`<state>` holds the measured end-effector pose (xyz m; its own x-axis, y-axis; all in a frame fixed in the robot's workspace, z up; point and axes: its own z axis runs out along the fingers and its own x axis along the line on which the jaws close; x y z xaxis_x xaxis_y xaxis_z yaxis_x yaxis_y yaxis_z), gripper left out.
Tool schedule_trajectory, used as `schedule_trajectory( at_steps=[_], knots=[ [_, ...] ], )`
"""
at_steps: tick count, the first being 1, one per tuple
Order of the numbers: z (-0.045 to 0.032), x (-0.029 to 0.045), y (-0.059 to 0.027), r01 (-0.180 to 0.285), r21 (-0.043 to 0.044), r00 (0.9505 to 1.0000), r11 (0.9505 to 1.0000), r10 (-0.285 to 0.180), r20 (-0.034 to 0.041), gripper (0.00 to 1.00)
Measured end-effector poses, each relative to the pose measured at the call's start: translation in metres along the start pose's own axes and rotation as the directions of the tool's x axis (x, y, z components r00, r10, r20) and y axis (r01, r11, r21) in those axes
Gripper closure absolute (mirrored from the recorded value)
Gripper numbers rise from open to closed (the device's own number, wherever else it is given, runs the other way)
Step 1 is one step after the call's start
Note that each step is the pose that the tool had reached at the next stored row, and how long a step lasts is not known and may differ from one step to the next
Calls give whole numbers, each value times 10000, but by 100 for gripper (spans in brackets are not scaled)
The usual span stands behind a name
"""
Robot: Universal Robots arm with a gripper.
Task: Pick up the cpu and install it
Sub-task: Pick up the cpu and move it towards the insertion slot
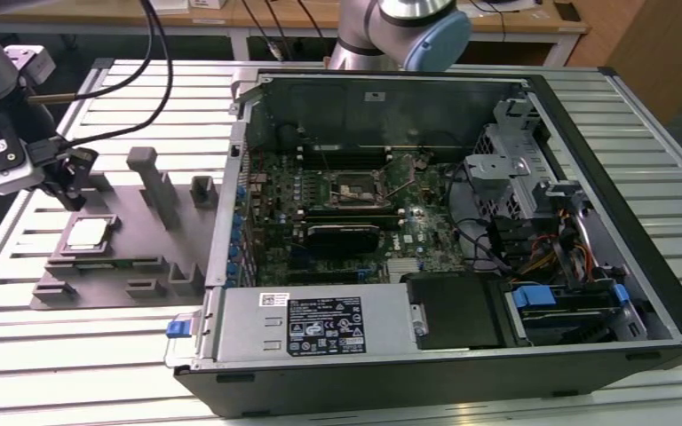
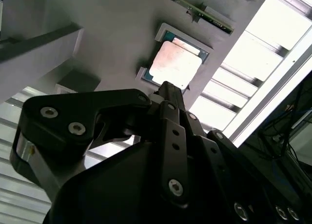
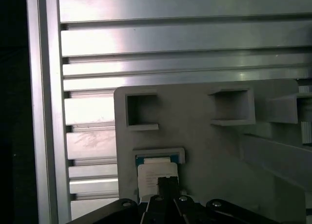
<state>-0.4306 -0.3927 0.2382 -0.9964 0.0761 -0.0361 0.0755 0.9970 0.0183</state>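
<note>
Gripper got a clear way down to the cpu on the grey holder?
Probably yes. The cpu lies uncovered on the grey holder, the gripper hangs close to it, and the holder's posts stand off to the side.

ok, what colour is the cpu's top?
The cpu has a shiny silver-grey top with a thin green rim; clearest in the second wrist view.
</note>
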Motion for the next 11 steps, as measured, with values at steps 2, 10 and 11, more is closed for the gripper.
schedule_trajectory(
  at_steps=[2,10,11],
  knots=[
    [16,-1,-26,0,1,10000,10000,0,-1,89],
    [110,-6,-122,-1,-1,10000,10000,1,1,89],
    [126,-6,-128,0,-1,10000,10000,0,3,89]
  ],
)
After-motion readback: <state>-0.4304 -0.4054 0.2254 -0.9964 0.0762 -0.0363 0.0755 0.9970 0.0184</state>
